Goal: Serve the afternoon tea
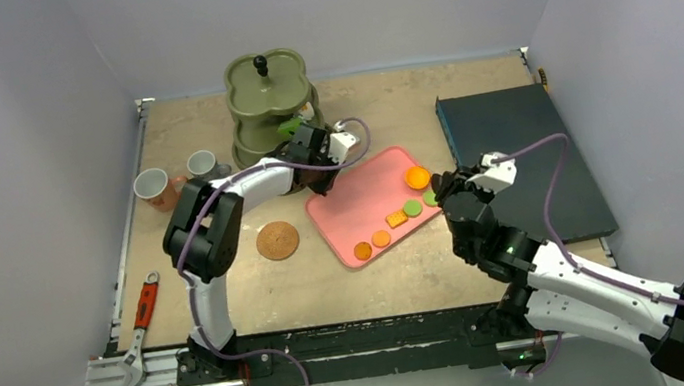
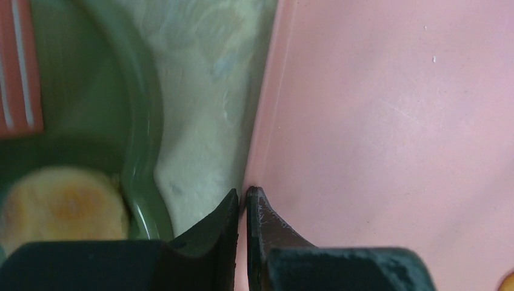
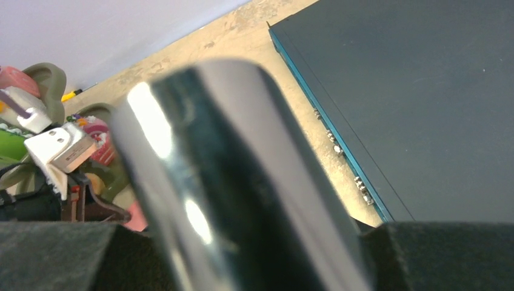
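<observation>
Six pastries (image 1: 381, 238) lie on the pink tray (image 1: 359, 201): three orange rounds (image 1: 417, 177), one orange square (image 1: 396, 218) and two green rounds (image 1: 412, 207). They sit in a loose line along the tray's near right side.

My left gripper (image 2: 243, 197) is at the opposite side, at the tray's far left rim. Its fingertips are closed on the rim, and the whole bare width of the tray separates it from the pastries.

My right gripper (image 1: 445, 197) hangs at the tray's right edge, just beside the green rounds and partly covering one of them. It is part open, and one shiny object between its fingers fills its wrist view.

One olive three-tier stand (image 1: 268, 107) rises just past the tray's far left corner, with a narrow strip of table (image 2: 200, 121) between them. In its lowest tier I see one pale orange round pastry (image 2: 60, 209) and one pink striped piece (image 2: 18, 66), both blurred.

Two cups stand well to the tray's left, beyond the stand: one grey-blue cup (image 1: 202, 164) and one terracotta cup (image 1: 153, 187). One brown coaster (image 1: 277, 240) lies bare, near the tray's left side.

One dark teal board (image 1: 521, 163) lies to the tray's right. One orange-handled wrench (image 1: 139, 322) lies far to the tray's left, at the near table edge.
</observation>
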